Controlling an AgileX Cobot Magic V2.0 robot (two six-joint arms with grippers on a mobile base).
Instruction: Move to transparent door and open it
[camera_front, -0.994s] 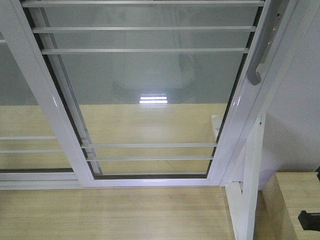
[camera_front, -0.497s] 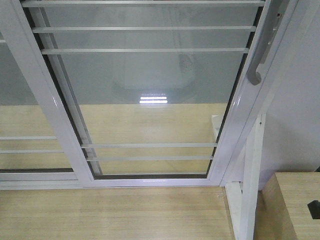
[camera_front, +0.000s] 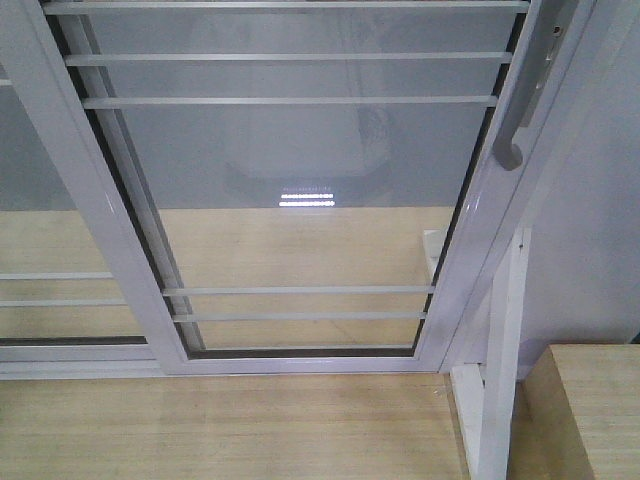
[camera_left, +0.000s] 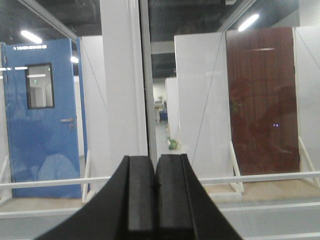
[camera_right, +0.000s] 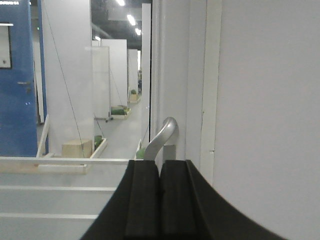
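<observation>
- Grey-silver and curved, the pull handle (camera_right: 162, 135) sits on the right stile of the transparent door (camera_front: 300, 200), high at the right of the front view and just above the right gripper (camera_right: 160, 167) in its own wrist view.
- That gripper's jaws are pressed flat together with nothing between them. Whether they touch the handle I cannot tell.
- The left gripper (camera_left: 155, 162) is the same, jaws closed and empty, facing the glass and a white upright of the frame.
- Biggest worry: with the jaws closed, the right gripper cannot wrap the handle. A push on smooth, rounded metal could slide off onto the stile or the glass.
- If the lock is engaged, which I cannot judge, a sideways pull would only strain the arm.
- The door looks made to slide left across the plain glass panel (camera_front: 40, 240), so a straight outward tug would likely do nothing.
- Down at the right, a white post (camera_front: 497, 400) and a pale wooden block (camera_front: 590, 410) stand close, and could catch the base if it shuffles nearer.
- The floor (camera_front: 220, 430) is light wood-grain, glossy, with ceiling lights mirrored in the pane.
- Beyond the glass is a hall of white partitions (camera_left: 200, 100), with a blue door (camera_left: 45, 115) and a dark red-brown door (camera_left: 262, 100).
</observation>
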